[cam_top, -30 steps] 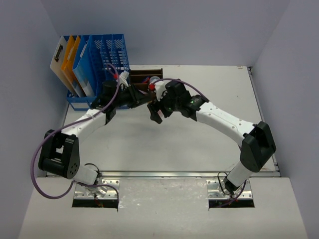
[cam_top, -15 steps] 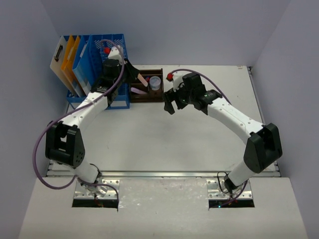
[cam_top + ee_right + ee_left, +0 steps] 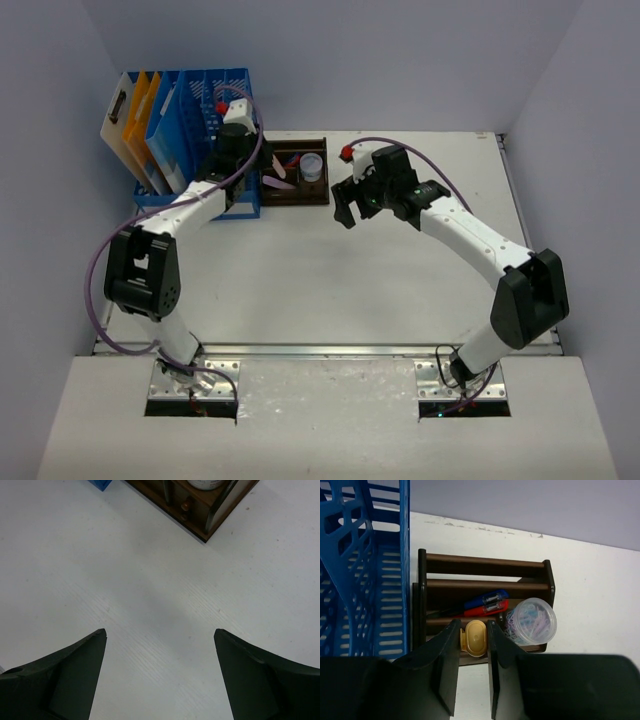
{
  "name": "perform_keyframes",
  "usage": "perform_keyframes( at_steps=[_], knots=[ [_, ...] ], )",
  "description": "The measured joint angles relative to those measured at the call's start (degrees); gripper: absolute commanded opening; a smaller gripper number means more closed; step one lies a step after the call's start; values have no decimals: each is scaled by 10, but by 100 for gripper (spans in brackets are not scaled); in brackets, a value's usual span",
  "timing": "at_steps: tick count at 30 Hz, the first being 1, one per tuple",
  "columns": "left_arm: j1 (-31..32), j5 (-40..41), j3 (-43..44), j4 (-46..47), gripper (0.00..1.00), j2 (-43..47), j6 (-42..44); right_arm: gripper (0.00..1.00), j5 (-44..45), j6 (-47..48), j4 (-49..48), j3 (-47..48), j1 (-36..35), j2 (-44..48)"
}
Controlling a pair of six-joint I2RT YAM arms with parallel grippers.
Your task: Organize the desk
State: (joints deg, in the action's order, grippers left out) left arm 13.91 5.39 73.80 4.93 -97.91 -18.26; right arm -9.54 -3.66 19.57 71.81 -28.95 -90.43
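Observation:
The off-white desk (image 3: 400,290) also shows in the left wrist view (image 3: 600,600) and the right wrist view (image 3: 150,575). My left gripper (image 3: 264,177) (image 3: 474,630) hangs over the front left of the dark-brown wooden tray (image 3: 296,197) (image 3: 485,560), shut on a yellow-tan oval item (image 3: 475,637) seen end-on. In the top view it reads as a pinkish stick (image 3: 277,181). My right gripper (image 3: 345,204) (image 3: 160,635) is open and empty above bare desk, just right of the tray's corner (image 3: 200,510).
The tray holds a clear cup of paper clips (image 3: 312,166) (image 3: 530,621), a blue pen (image 3: 485,599) and a red pen (image 3: 485,609). A blue mesh file rack (image 3: 215,100) (image 3: 370,580) with folders (image 3: 140,125) stands at the back left. A silver rail (image 3: 330,350) runs along the near edge.
My left gripper has swung further back at the tray, carrying the tan item with it. My right gripper has drawn away to the right.

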Motion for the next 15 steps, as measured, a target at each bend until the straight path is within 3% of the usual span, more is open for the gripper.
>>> perform_keyframes(
  at_steps=[15],
  knots=[
    [12, -1, -7, 81, 0, -55, 13, 87, -1, 2, 0, 0, 0, -4]
  ],
)
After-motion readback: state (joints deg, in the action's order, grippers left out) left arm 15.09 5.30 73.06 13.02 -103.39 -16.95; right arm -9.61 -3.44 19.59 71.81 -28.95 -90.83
